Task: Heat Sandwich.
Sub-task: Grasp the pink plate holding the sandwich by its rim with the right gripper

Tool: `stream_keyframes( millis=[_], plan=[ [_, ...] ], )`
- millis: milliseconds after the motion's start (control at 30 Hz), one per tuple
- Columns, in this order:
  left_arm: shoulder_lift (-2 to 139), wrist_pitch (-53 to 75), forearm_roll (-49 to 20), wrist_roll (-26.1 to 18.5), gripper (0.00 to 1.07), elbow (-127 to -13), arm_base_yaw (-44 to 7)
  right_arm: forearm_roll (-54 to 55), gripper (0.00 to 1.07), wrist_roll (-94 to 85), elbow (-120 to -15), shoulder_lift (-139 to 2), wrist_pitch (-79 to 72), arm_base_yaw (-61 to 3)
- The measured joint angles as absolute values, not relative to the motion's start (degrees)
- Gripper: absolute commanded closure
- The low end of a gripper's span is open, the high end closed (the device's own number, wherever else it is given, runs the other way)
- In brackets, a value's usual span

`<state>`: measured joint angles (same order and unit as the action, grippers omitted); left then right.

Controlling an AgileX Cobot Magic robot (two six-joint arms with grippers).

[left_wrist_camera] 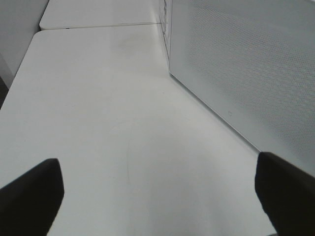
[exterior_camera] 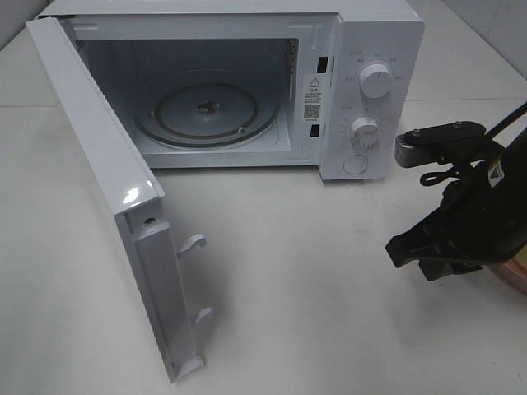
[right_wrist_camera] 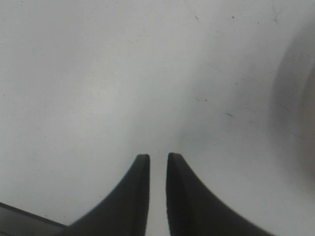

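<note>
The sandwich is hidden from every view. Only a sliver of a pink plate [exterior_camera: 515,276] shows at the right edge of the exterior view, under my right arm. My right gripper [exterior_camera: 397,252] hangs low over the table in front of the microwave's right side; its fingers [right_wrist_camera: 140,167] stand a narrow gap apart with nothing between them. The white microwave [exterior_camera: 375,49] has its door [exterior_camera: 107,189] swung wide to the left, and its glass turntable [exterior_camera: 206,115] is bare. My left gripper [left_wrist_camera: 157,191] is wide open over bare table and does not show in the exterior view.
The open door juts toward the front left, with two latch hooks [exterior_camera: 193,244] on its edge. A white panel with a fine dot mesh [left_wrist_camera: 246,64], part of the microwave, stands close beside my left gripper. A blurred round shape [right_wrist_camera: 300,98] lies near my right gripper.
</note>
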<state>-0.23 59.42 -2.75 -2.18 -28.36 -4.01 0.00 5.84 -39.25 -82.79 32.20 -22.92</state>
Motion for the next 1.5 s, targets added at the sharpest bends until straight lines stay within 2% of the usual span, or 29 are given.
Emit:
stream_keyframes(
  millis=[67,133,200,300,333,367,400,533,600,833,1500],
  plan=[
    [-0.2,59.4,-2.8,-2.2,0.05,-28.4,-4.0,-0.5,0.85,5.8,-39.8,-82.8,33.6,-22.6],
    [-0.2,59.4,-2.8,-2.2,0.05,-28.4,-4.0,-1.7,0.74,5.8,-41.8,-82.7,37.2,-20.9],
    [-0.2,59.4,-2.8,-2.2,0.05,-28.4,-4.0,-2.0,0.7,5.8,-42.3,-82.6,38.2,-20.1],
    [-0.2,59.4,-2.8,-2.2,0.05,-28.4,-4.0,-4.4,0.5,5.8,-43.7,-82.3,40.9,-17.6],
    [-0.2,59.4,-2.8,-2.2,0.05,-28.4,-4.0,-4.4,0.5,5.8,-43.7,-82.3,40.9,-17.6],
    [-0.2,59.4,-2.8,-2.2,0.05,-28.4,-4.0,-5.8,0.44,5.8,-44.1,-82.3,41.9,-16.6],
    [-0.2,59.4,-2.8,-2.2,0.05,-28.4,-4.0,-6.5,0.32,5.8,-44.3,-82.3,42.2,-16.0],
    [-0.2,59.4,-2.8,-2.2,0.05,-28.4,-4.0,-8.8,0.17,5.8,-44.6,-82.3,42.3,-14.1],
    [-0.2,59.4,-2.8,-2.2,0.05,-28.4,-4.0,-9.2,0.15,5.8,-44.6,-82.3,42.3,-13.1],
    [-0.2,59.4,-2.8,-2.2,0.05,-28.4,-4.0,-10.1,0.17,5.7,-44.7,-83.8,42.3,-10.5],
    [-0.2,59.4,-2.8,-2.2,0.05,-28.4,-4.0,-14.1,0.2,7.8,-50.1,-97.5,38.3,-9.2]
  ],
)
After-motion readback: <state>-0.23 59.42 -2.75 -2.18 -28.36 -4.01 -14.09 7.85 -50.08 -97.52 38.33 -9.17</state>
